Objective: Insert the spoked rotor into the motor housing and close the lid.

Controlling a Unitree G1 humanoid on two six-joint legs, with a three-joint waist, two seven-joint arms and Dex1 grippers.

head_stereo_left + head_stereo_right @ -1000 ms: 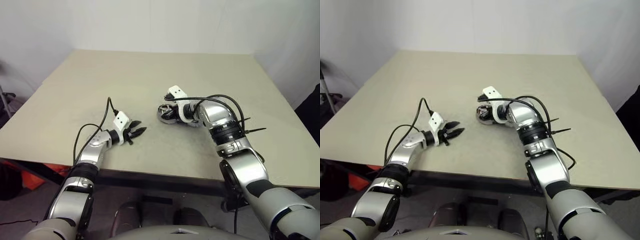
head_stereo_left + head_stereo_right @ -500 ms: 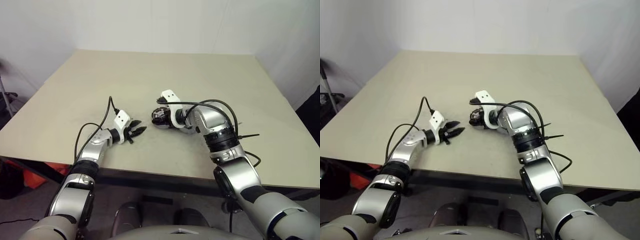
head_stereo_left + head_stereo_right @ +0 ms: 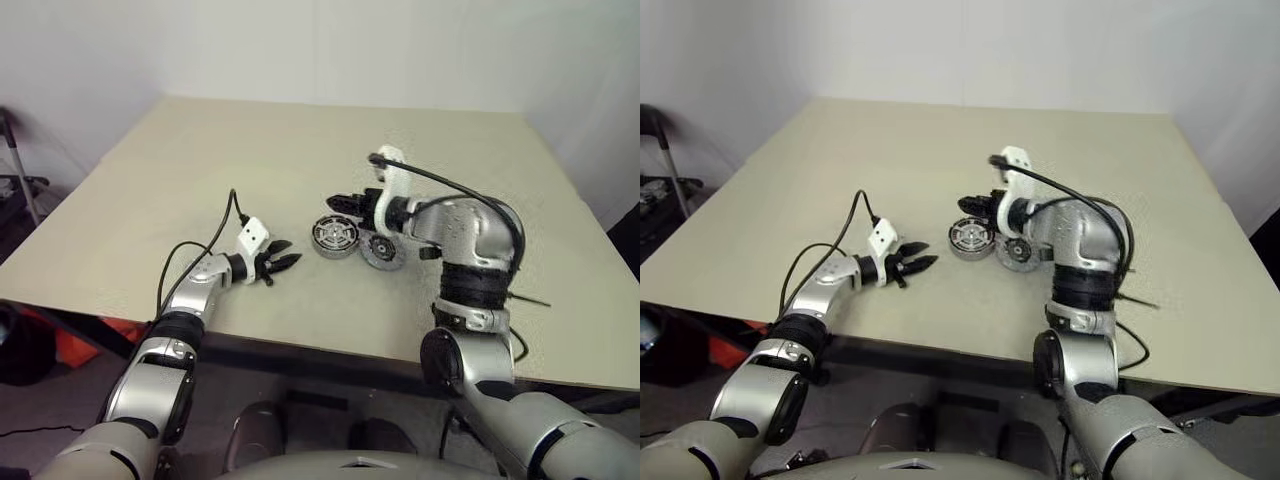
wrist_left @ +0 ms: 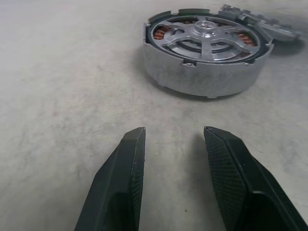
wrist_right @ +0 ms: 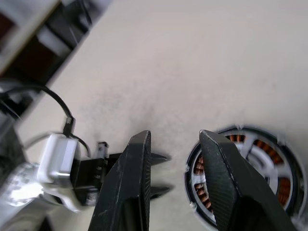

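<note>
Nearest me, my left tool rests low over the bench, fingers parted, empty; beyond it the motor housing sits with the spoked rotor seated inside; the lid lies touching it; my right tool, parted and empty, hangs above.

Motor housing — brushed silver metal, copper-coloured windings; table — matt, perhaps faintly speckled.

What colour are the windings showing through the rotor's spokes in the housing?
Copper-orange, behind the silver spoked rotor inside the motor housing; the left wrist view shows it best.
</note>
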